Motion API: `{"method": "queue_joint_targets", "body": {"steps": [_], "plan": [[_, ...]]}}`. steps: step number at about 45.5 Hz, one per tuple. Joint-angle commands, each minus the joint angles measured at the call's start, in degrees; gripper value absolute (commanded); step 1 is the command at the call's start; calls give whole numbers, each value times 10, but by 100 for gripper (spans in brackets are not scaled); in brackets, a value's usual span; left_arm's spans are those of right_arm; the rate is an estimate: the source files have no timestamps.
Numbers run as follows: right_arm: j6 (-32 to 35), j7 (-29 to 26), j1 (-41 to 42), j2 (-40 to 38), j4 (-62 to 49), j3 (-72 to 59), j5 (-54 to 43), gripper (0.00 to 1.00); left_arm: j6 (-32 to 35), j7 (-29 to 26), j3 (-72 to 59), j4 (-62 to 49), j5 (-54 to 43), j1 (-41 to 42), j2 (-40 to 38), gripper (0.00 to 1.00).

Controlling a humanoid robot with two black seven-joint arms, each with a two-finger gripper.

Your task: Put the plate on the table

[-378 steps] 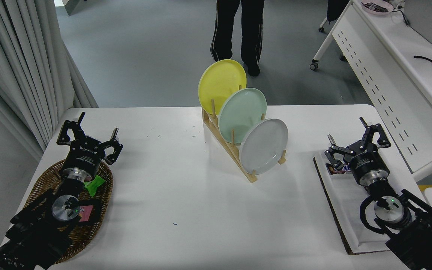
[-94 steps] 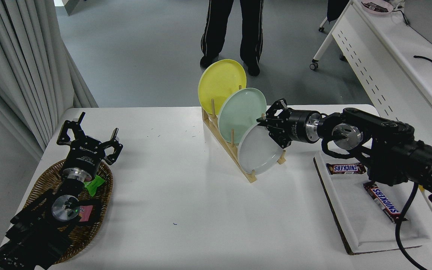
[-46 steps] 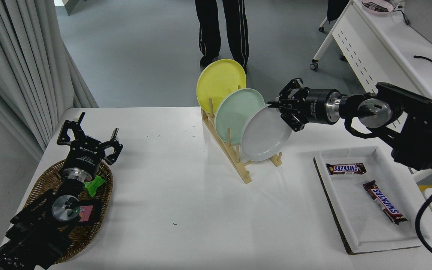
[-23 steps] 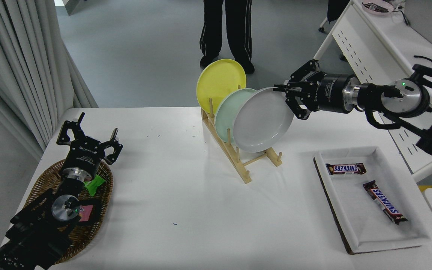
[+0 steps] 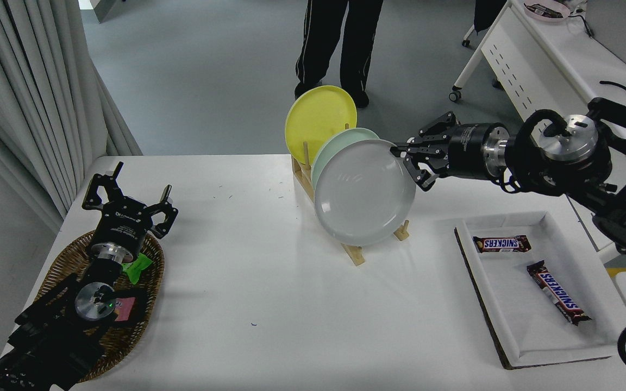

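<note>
My right gripper (image 5: 406,155) is shut on the upper right rim of the pale grey-white plate (image 5: 364,191). It holds the plate in the air, tilted and nearly on edge, in front of the wooden rack (image 5: 352,251) and above the white table (image 5: 269,293). The plate hides most of the mint green plate (image 5: 337,142); the yellow plate (image 5: 319,124) stands behind in the rack. My left gripper (image 5: 128,195) is parked open at the lower left, over a wicker basket (image 5: 68,260).
A white tray (image 5: 530,320) with two Snickers bars (image 5: 501,244) lies at the right. A person's legs (image 5: 340,49) stand beyond the table's far edge. A white desk (image 5: 568,98) is at the far right.
My right gripper has lifted the grey-white plate out of the rack's front slot and swung it forward and to the left. The person's legs have shifted. The left arm has not moved.
</note>
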Motion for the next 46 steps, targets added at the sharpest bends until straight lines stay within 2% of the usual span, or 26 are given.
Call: {"method": "queue_joint_targets", "body": {"steps": [1,14,25,38,46], "plan": [[-107,-31,-58,1,13,14,46,0,0,0,0,0,0,0,0,100],[-114,-31,-110,11,3,19,56,0,0,0,0,0,0,0,0,100],[-118,-31,-152,56,-12,46,54,0,0,0,0,0,0,0,0,100],[-118,-31,-174,168,-139,80,29,0,0,0,0,0,0,0,0,100],[-117,-32,-184,199,-189,83,2,0,0,0,0,0,0,0,0,100]]}}
